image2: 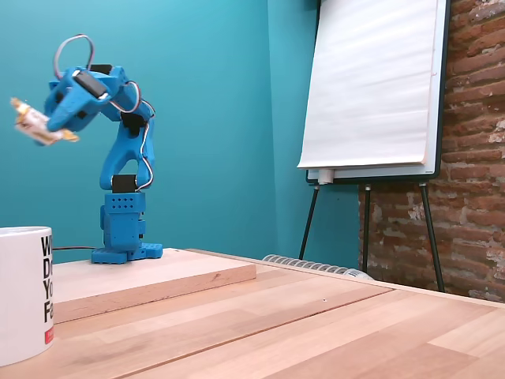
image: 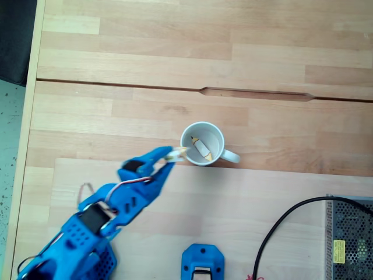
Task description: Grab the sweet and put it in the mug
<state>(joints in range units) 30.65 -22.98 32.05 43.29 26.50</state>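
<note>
The mug (image2: 24,292) in a fixed view carries black lettering on its white side, cut off by the mug's curve, so that only the line starts "W", "D", "Y" and "F" can be read, stacked one under another. Below these letters sits a small red mark, too small to read. In the other fixed view, a yellow label (image: 338,249) stands on the metal mesh box (image: 349,239) at the lower right, and its print is too small to make out.
</note>
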